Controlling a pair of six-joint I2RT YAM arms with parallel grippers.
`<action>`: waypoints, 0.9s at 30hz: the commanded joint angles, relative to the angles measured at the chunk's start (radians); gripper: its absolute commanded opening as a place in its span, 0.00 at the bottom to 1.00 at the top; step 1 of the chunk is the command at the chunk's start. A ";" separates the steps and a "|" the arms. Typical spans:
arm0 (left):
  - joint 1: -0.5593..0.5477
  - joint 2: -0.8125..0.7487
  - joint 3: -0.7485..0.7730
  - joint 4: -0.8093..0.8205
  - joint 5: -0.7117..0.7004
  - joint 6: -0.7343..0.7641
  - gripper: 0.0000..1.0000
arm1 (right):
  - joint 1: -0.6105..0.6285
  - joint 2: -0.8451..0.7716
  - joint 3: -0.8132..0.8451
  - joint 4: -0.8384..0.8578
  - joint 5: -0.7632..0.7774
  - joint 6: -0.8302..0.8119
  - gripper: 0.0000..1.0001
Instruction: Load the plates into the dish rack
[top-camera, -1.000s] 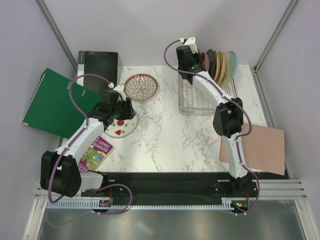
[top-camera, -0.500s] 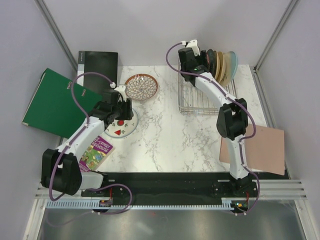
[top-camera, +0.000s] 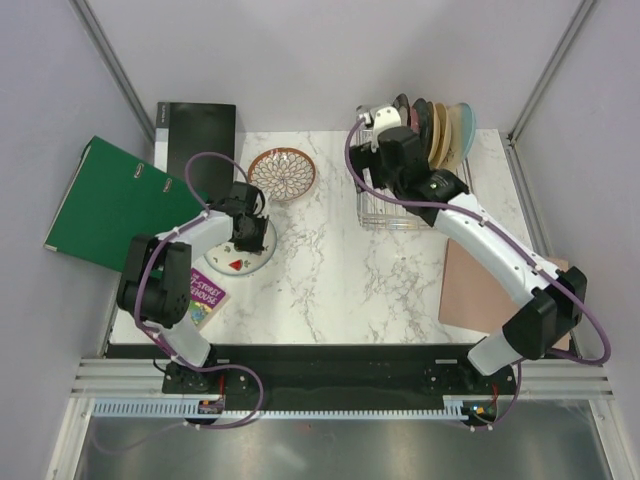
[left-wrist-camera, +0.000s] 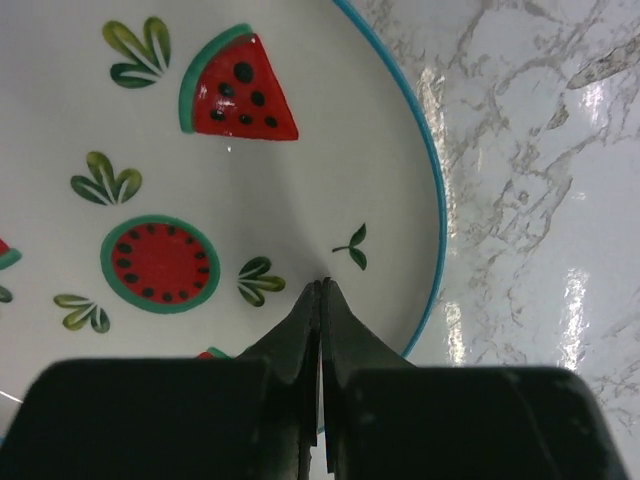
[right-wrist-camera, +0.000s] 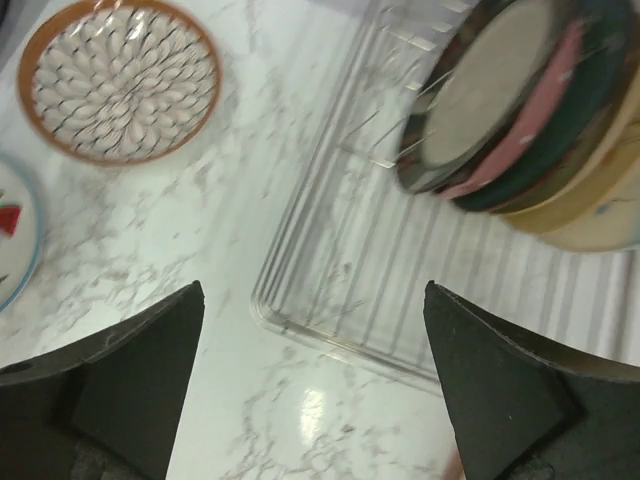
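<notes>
Plate lies under closed left end effector; right end effector, wide, has retreated.

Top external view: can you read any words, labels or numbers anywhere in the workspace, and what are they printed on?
"HOUSE": on the cover of the colourful book, which is partly covered.
Line above it on the same cover: seems to read "STOREY", but it is too small to be sure.
Green binder and black folder: no readable text.
White fruit plate: pictures only, no words.
</notes>
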 joint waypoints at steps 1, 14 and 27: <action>-0.008 0.051 0.049 -0.001 0.086 0.041 0.02 | -0.013 -0.033 -0.219 -0.093 -0.361 0.149 0.98; -0.351 0.083 0.061 -0.026 0.209 -0.007 0.02 | -0.153 -0.199 -0.664 0.005 -0.720 0.315 0.98; -0.396 -0.292 0.132 0.056 0.111 -0.097 0.45 | -0.193 -0.256 -0.964 0.351 -1.025 0.402 0.89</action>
